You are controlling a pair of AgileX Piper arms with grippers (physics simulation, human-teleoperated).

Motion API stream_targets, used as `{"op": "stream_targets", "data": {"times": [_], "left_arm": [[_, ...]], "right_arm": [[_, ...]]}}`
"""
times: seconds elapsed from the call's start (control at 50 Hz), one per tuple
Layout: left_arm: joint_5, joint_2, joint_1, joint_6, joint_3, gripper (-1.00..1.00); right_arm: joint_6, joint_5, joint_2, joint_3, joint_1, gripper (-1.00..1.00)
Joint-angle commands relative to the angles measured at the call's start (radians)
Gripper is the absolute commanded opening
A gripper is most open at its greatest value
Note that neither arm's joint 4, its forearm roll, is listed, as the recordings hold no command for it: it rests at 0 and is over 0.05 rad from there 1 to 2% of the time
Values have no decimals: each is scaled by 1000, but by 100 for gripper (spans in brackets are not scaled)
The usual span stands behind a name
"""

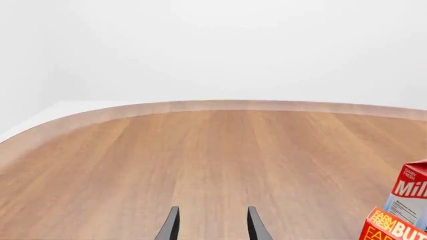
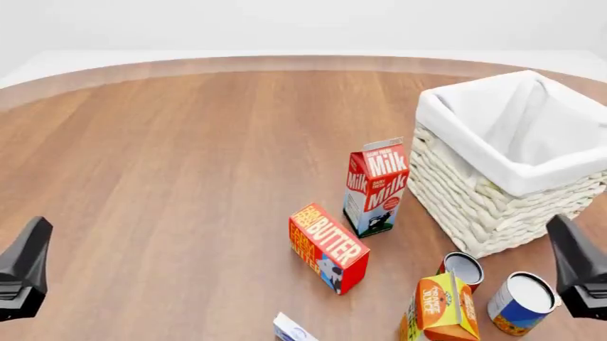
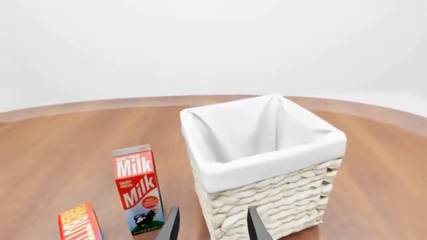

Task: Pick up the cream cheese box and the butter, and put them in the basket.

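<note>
Nearest: cream cheese box [image 2: 293, 329], one only, a white corner with a blue mark poking in at the bottom edge of the front view, about 7 o'clock from the butter.
Count: one butter, one milk carton, one juice carton, two cans, one basket, two grippers.
Butter: red and orange oblong box [image 2: 328, 247] lying flat on the wooden table [image 2: 170, 163], big white lettering up, blue-white picture on its near end; mid-table, at 8 o'clock of the milk carton [image 2: 376, 187], just beside it.
Basket: cream woven wicker basket [image 2: 493, 192], white cloth liner folded over the rim, at 3 o'clock of the milk; nothing visible inside but liner.
Cans: two, open can [image 2: 462, 269] and blue-labelled can [image 2: 521, 302], both at the basket's 6 o'clock side, contents too small to tell.
Juice: orange-yellow juice carton [image 2: 441, 309] upright, beside the cans.
Left gripper: left gripper [image 1: 212, 225] low at 9 o'clock, fingers parted, nothing between them.
Right gripper: right gripper [image 3: 212, 224] at 3 o'clock, facing the basket, fingers likewise apart and holding nothing.
</note>
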Motion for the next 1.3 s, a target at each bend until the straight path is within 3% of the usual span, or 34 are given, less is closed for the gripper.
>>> {"op": "stream_targets", "data": {"times": [0.02, 0.06, 0.14, 0.38, 0.44, 0.54, 0.8, 0.92, 1.12, 1.3], "left_arm": [[1, -2, 2, -4, 1, 100], [1, -3, 2, -4, 1, 100], [1, -3, 2, -4, 1, 100], [1, -4, 2, -4, 2, 100], [1, -4, 2, -4, 2, 100], [1, -4, 2, -4, 3, 100], [1, -4, 3, -4, 3, 100], [1, -4, 3, -4, 3, 100], [1, -4, 3, -4, 3, 100], [1, -4, 3, -4, 3, 100]], "right_arm": [[36, 4, 61, -49, 42, 100], [30, 30, 91, -104, 60, 100], [5, -7, 154, -119, 90, 100], [34, -27, 407, -319, 167, 100], [40, 17, 445, -386, 196, 100], [-3, 79, 543, -509, 252, 100], [-48, 231, 708, -735, 342, 100], [-110, 265, 777, -768, 364, 100], [-102, 405, 889, -942, 419, 100], [-162, 438, 965, -969, 447, 100]]}}
